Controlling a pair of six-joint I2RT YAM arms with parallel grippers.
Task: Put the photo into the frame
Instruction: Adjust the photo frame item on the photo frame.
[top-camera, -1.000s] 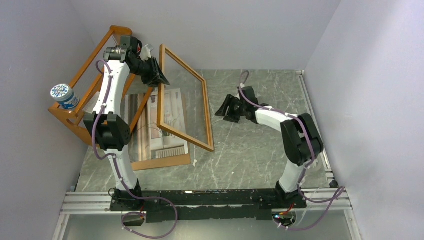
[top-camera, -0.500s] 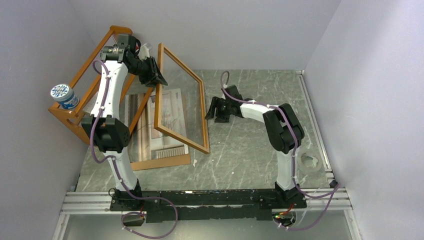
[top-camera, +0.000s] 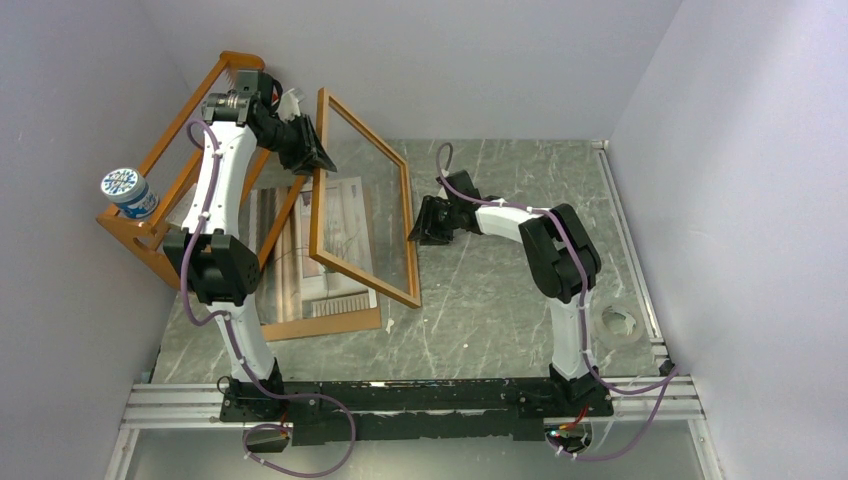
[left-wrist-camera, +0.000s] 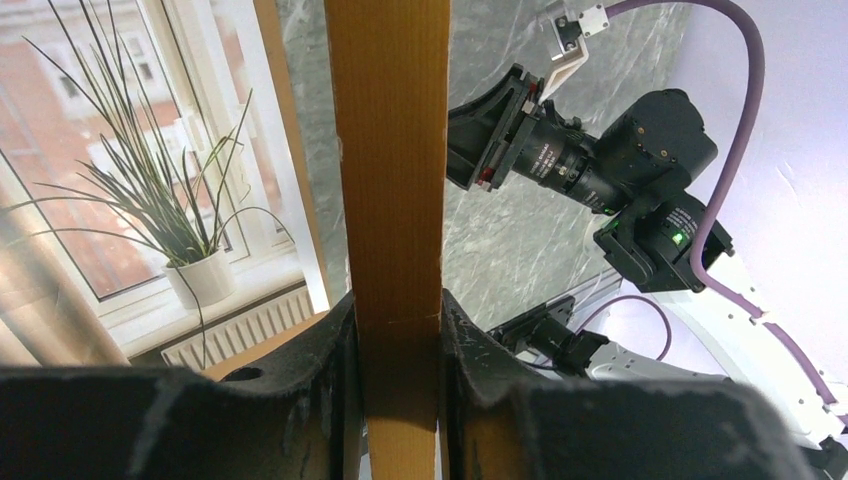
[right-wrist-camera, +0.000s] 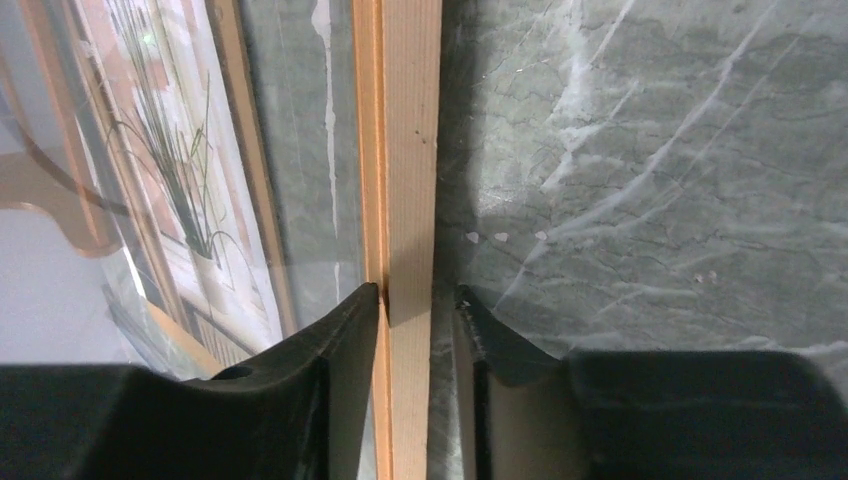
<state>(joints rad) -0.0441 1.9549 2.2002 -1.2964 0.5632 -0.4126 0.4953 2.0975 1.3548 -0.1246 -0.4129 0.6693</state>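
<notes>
The orange-brown wooden frame (top-camera: 317, 200) with its glass pane is held tilted in the air above the photo (top-camera: 285, 250), which lies flat on a brown backing board (top-camera: 330, 325). My left gripper (top-camera: 318, 155) is shut on the frame's far left bar (left-wrist-camera: 385, 150), its fingers (left-wrist-camera: 330, 350) pressed on both sides. My right gripper (top-camera: 415, 228) straddles the frame's right bar (right-wrist-camera: 405, 150): the left finger touches the bar and a gap shows at the right finger (right-wrist-camera: 480, 330). The plant print shows in the left wrist view (left-wrist-camera: 150, 200) and through the glass in the right wrist view (right-wrist-camera: 170, 180).
An orange wooden rack (top-camera: 170, 130) leans in the back left corner, with a blue and white cup (top-camera: 128, 192) on it. A roll of clear tape (top-camera: 618, 326) lies at the right by the rail. Walls close in on the left, back and right.
My right gripper has moved left to the frame's right bar and now has its jaws around it. The frame's lower edge has swung slightly left. The left gripper keeps its hold.
</notes>
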